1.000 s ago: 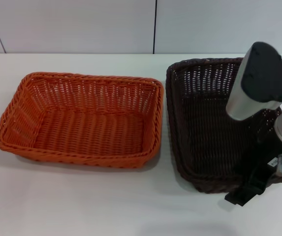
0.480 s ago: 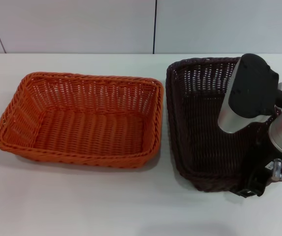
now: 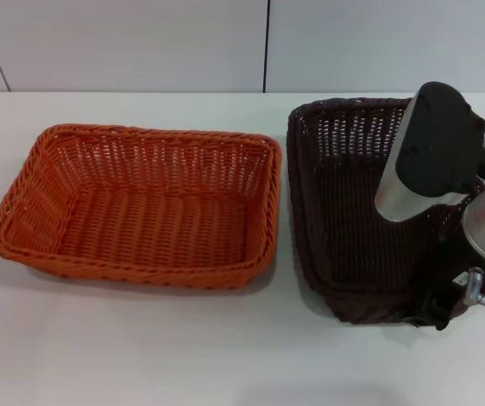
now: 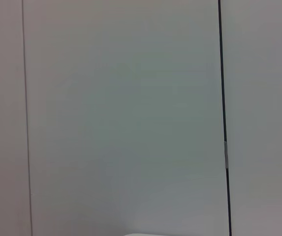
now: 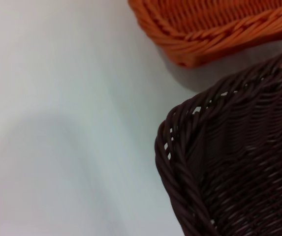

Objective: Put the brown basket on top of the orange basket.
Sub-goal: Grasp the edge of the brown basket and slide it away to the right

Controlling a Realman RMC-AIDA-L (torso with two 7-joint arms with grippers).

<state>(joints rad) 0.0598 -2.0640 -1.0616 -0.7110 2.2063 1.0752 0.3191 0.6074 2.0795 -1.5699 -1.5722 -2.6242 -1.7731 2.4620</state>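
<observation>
The orange basket lies on the left of the white table, open side up and with nothing in it. To its right, a narrow gap away, lies the brown basket. My right arm reaches over the brown basket, and my right gripper is down at the middle of the basket's near edge, against the rim. The right wrist view shows a braided corner of the brown basket close up, with a corner of the orange basket beyond it. My left gripper is out of view; its wrist camera sees only a wall.
The white table stretches bare in front of both baskets. A pale panelled wall stands behind the table's far edge.
My right gripper has moved from just off the brown basket's near edge onto the middle of that edge. The brown basket has shifted slightly. The orange basket has not moved.
</observation>
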